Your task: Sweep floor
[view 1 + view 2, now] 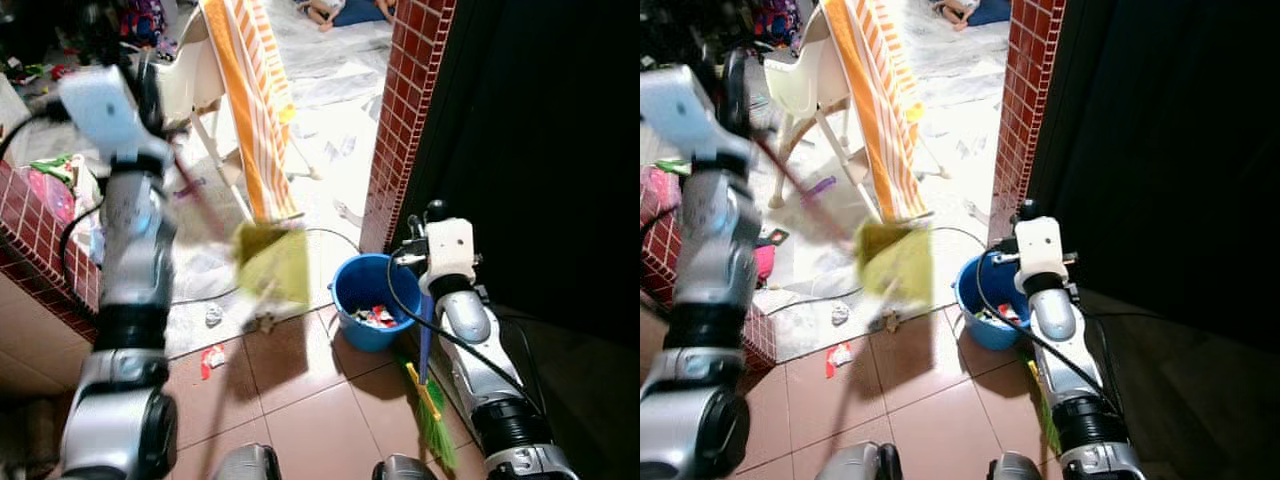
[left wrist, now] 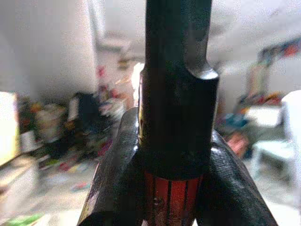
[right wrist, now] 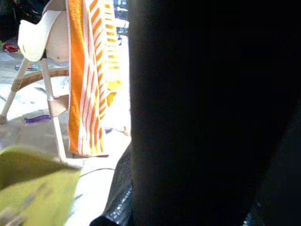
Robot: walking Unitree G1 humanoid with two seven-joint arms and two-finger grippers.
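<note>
Two claws: left claw (image 2: 176,197) clamped on blurred dustpan (image 1: 272,262) handle, right claw clamped on broom handle.

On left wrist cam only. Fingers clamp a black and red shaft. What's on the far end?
Observer: A yellow-green dustpan, blurred, up off the floor. The left gripper holds its handle.
Operator: Where's the bin?
Observer: A blue bucket stands on the tiles just to the right of the dustpan, with litter inside.
Operator: Right arm?
Observer: The right gripper holds a broom with a blue handle, its green bristles on the floor beside the bucket.
Operator: Floor done?
Observer: No, a red and white wrapper lies on the tiles below the dustpan.
</note>
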